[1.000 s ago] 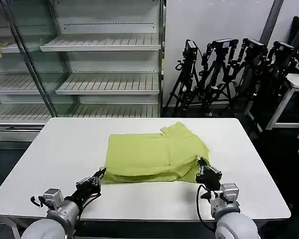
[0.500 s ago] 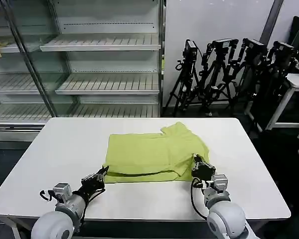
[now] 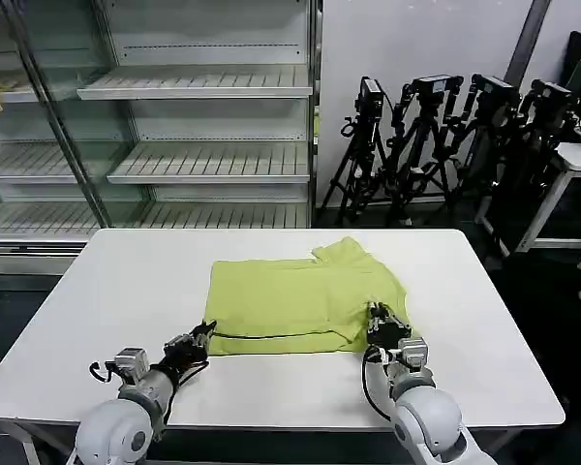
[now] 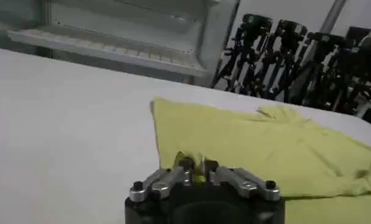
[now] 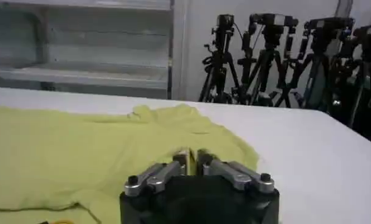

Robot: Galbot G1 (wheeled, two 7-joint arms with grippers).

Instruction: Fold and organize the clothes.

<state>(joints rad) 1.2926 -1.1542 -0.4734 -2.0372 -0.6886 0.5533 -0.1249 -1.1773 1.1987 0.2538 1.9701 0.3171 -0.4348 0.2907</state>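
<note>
Pinching the near hem at both corners, the left gripper [image 3: 196, 340] and the right gripper [image 3: 381, 321] each have their fingers closed on a small bunch of cloth (plainest in the wrist views); holding both ends likely lets the edge be carried evenly for a fold. The lime T-shirt [image 3: 300, 295] lies mostly flat, already doubled, at the middle of the white table [image 3: 107, 291]; its print is hidden.

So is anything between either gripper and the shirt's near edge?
Nothing visible. The left gripper is shut on the T-shirt at its near left corner, the right gripper on its near right corner; bare table around.
</note>
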